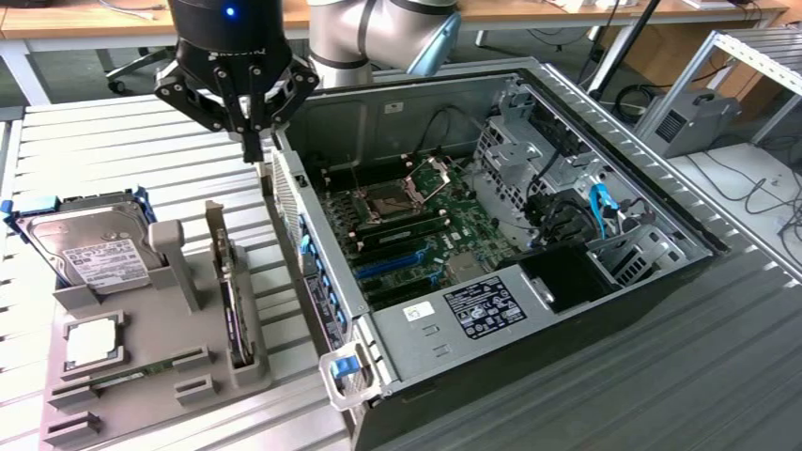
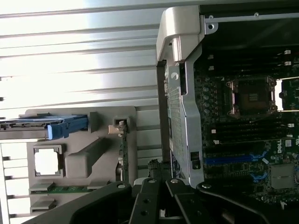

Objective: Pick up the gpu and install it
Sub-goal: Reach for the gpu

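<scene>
The claw (image 1: 254, 148) hung shut, holding nothing, above the surface (image 1: 113, 150) between the holder tray (image 1: 150, 376) and the open computer case (image 1: 376, 113). The gpu (image 1: 232, 305) stood edgewise in that tray (untouched); pickup and installation were undone.

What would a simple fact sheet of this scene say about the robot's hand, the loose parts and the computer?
gripper: shut, holding nothing, in the air near the case's corner
gpu: standing on edge in a slot of the grey tray, not yet picked up
grey tray: on the table, at the exterior view's left of the case
hard drive: propped in the tray, blue rails on its sides
computer case: lying open, motherboard exposed
blue card slots: on the motherboard, no card in them
</scene>
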`<state>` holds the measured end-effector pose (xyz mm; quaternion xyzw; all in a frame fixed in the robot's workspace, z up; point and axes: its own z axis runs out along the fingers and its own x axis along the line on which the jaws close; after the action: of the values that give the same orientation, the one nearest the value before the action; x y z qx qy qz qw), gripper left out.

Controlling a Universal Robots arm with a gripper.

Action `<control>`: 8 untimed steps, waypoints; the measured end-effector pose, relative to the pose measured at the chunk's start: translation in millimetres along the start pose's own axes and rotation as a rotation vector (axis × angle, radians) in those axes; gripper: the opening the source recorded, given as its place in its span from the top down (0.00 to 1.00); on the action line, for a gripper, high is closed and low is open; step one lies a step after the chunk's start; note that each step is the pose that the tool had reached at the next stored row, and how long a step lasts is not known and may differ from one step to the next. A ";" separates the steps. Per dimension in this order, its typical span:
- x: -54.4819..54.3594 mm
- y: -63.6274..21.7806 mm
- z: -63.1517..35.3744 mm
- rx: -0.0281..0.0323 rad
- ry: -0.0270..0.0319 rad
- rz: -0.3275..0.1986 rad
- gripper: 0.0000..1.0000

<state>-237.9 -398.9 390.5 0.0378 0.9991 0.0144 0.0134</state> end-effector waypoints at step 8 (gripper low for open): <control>6.5 -0.5 0.1 0.0009 0.0000 0.000 0.89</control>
<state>-244.4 -398.9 390.3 0.0378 0.9991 0.0140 0.0133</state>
